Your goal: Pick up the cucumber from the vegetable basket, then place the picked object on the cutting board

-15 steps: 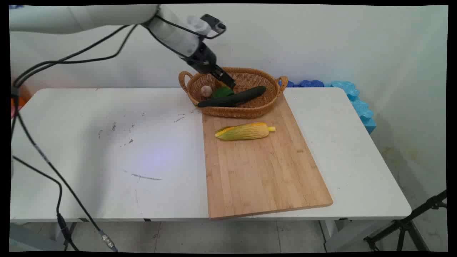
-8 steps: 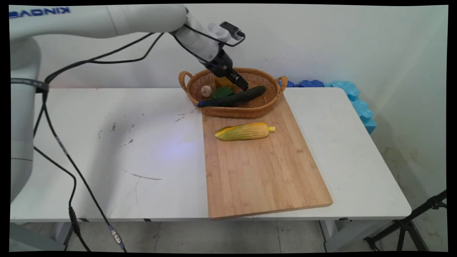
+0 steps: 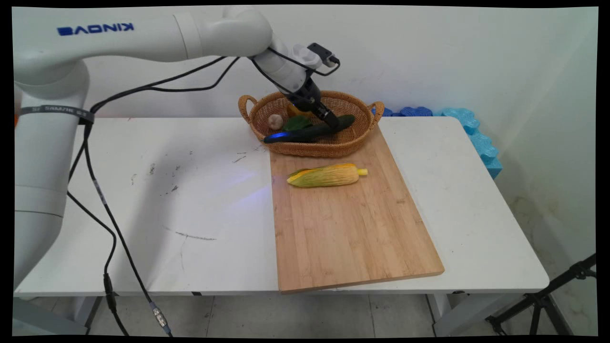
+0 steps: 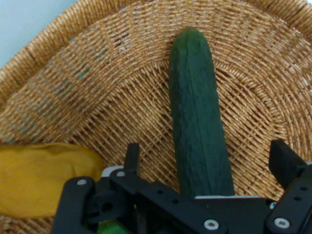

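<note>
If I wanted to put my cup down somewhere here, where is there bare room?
Bare: the white table left of the wooden cutting board, and the board nearer than the yellow corn cob. Crowded: the woven wicker basket, holding a dark green cucumber, other vegetables and the black gripper.

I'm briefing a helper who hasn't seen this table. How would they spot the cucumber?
Find the wicker basket at the far end of the wooden board. The cucumber lies across it under the gripper, the only long dark green thing, beside a yellow piece and garlic.
</note>
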### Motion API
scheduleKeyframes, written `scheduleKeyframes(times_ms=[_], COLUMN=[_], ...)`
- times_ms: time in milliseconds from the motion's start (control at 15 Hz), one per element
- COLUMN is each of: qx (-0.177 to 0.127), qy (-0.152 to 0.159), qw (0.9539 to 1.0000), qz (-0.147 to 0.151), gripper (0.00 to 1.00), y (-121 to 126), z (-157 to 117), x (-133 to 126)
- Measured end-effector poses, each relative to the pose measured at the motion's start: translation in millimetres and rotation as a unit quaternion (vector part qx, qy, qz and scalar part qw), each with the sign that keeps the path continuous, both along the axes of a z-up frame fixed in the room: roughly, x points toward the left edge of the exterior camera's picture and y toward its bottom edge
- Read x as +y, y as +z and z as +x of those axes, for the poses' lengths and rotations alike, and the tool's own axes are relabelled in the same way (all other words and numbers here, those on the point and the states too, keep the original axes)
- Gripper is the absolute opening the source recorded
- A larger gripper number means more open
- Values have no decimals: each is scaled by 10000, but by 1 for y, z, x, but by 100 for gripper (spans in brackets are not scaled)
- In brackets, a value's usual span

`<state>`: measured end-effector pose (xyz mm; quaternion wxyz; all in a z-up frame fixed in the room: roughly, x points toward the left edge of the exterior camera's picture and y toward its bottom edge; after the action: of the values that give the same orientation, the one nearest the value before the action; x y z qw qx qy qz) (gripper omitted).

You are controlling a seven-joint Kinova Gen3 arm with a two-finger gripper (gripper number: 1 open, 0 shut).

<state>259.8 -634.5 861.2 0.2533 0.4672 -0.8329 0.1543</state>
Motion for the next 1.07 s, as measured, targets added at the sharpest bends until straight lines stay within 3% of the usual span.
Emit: scheduleKeyframes(times_ms=[667, 733, 1067], qx=[-129, -152, -283], qy=[-112, -126, -183], qw=[9998, 9997, 9994], qz=[100, 108, 109], gripper=[100, 0, 0], y=[-22, -24, -28], z=[-12, -12, -12], x=[-12, -12, -13])
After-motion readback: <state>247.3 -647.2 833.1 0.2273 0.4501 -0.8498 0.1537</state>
